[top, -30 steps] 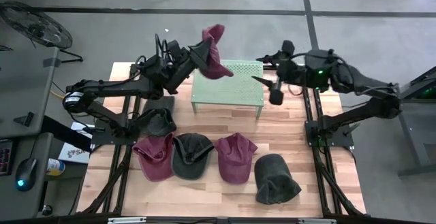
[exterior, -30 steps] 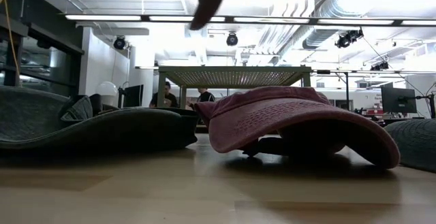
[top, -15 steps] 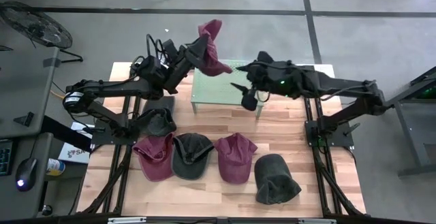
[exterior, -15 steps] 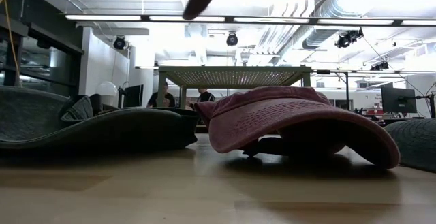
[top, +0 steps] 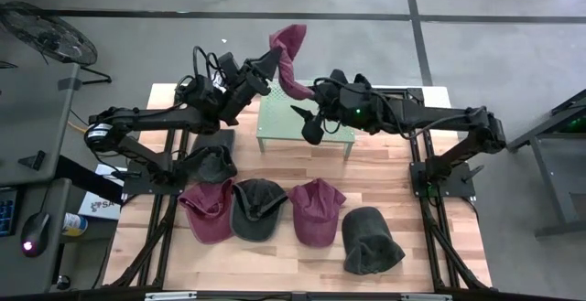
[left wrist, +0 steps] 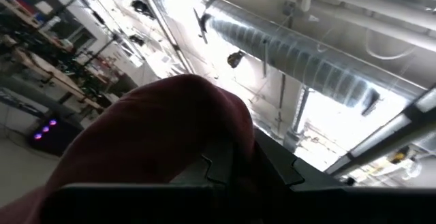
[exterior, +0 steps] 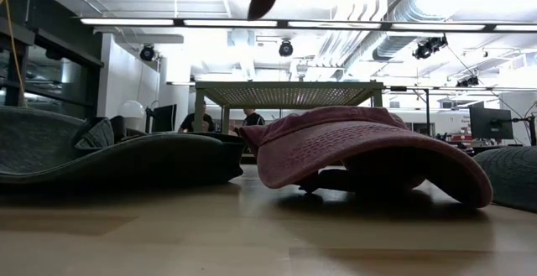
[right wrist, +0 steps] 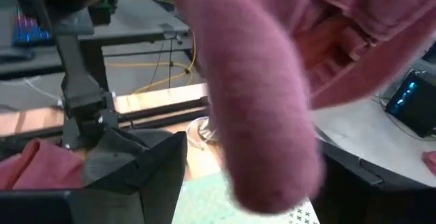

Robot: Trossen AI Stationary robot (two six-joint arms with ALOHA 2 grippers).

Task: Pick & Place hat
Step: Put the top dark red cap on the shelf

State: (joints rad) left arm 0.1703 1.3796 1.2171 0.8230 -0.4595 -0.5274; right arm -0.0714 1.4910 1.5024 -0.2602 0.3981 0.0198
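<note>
While five caps lie untouched in a loose row at the near end of the table (top: 275, 251), among them a maroon one (top: 317, 211) in the middle and a dark one (top: 371, 241) nearest the edge, the work is farther back, above the green perforated stand (top: 284, 127). Over its far left corner the left gripper (top: 271, 60) is pinched tight on the raised maroon hat (top: 290, 49), which hangs limp, its brim drooping toward the right gripper (top: 307, 123). That one has its fingers spread wide, with the hanging cloth already between them. A handover looks likely, so the right fingers should straddle the stiff brim rather than loose fabric, then close fully before the left lets go; releasing early risks the hat slumping off the stand's edge.
</note>
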